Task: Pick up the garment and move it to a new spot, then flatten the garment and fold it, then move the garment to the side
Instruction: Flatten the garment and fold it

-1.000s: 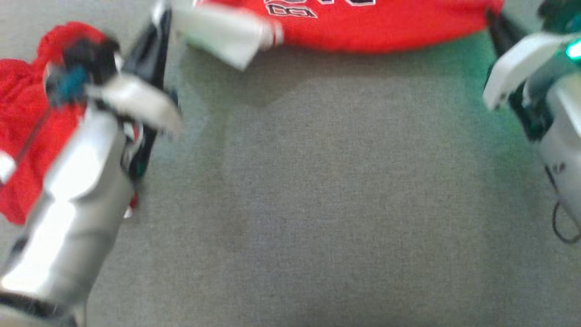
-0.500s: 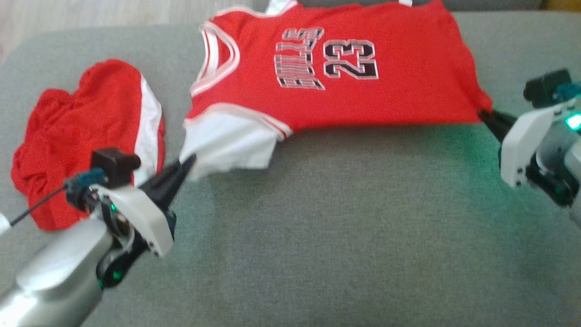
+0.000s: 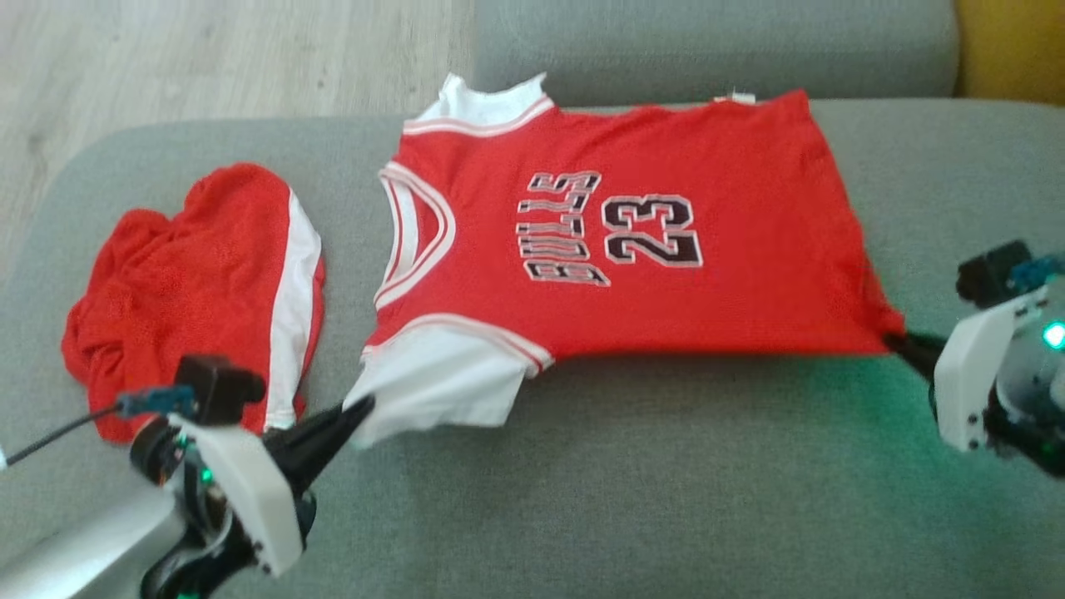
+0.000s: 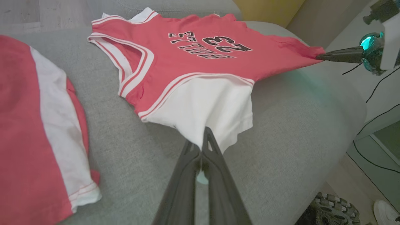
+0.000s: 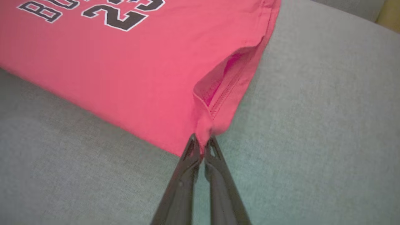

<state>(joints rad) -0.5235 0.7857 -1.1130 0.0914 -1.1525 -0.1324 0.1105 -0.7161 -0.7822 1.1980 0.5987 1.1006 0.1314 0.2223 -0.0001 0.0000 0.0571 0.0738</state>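
Nearest us, our left claw (image 3: 359, 409) pinched the white sleeve (image 3: 441, 391), our right claw (image 3: 897, 339) the red hem corner (image 3: 878, 320); the smooth knit jersey (image 3: 632, 241) lay spread nearly flat on the coarse grey sofa (image 3: 666, 499); we judged flattening almost done, folding and shifting aside left.

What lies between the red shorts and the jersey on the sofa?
A bare strip of grey sofa separates the shorts and the jersey, in the head and left wrist views.

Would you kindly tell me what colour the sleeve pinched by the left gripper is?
The sleeve is white; the left wrist view shows it best.
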